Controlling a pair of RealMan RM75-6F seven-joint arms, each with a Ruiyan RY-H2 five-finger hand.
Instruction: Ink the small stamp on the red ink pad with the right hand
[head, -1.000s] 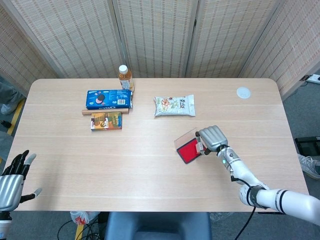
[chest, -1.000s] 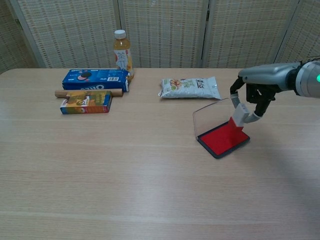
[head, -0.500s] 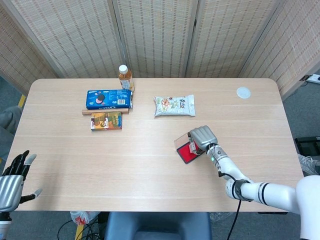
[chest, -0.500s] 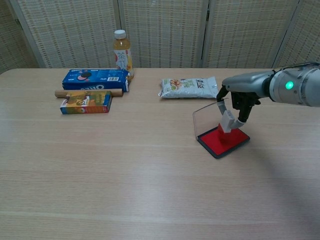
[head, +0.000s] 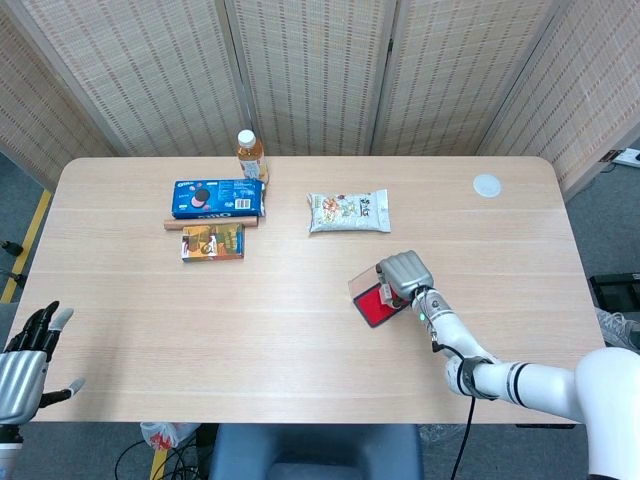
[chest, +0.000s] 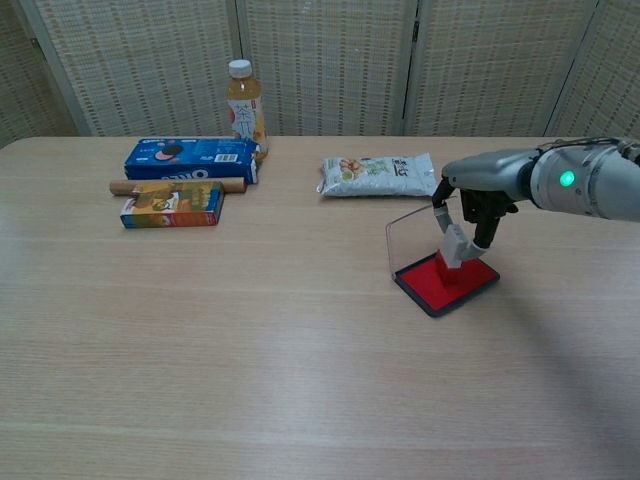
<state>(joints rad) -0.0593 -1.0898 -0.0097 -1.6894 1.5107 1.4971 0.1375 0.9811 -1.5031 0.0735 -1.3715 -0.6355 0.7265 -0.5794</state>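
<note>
The right hand (chest: 468, 212) holds the stamp (chest: 453, 246) pinched in its fingers, and the stamp's lower end now sits down on the red pad (chest: 446, 282) — a second ago it hung tilted above the pad's far right edge, and half a second ago it had already come in over the middle. Between the last two moments very little has shifted; the hand has dropped a touch and the stamp stands a little nearer upright, leaning slightly to the right in the chest view. In the head view the hand (head: 403, 272) covers part of the pad (head: 375, 305), so whether the stamp face lies flat on the ink cannot be told from there. The pad lies open on the tabletop (chest: 250, 330) with its clear lid (chest: 412, 238) standing up behind it, just beside the stamp. The settling of the motion suggests that the pressing step is under way, and the inking is probably near done; what looks left is a firm, level press and a clean lift that does not drag the pad or knock the lid. The left hand (head: 22, 363) hangs at the near left corner, fingers spread and holding nothing, well apart from the work. The bottle (chest: 246, 109), the blue biscuit pack (chest: 190, 159), the small box (chest: 171, 204) and the snack bag (chest: 378, 174) lie further back, as they did before.
</note>
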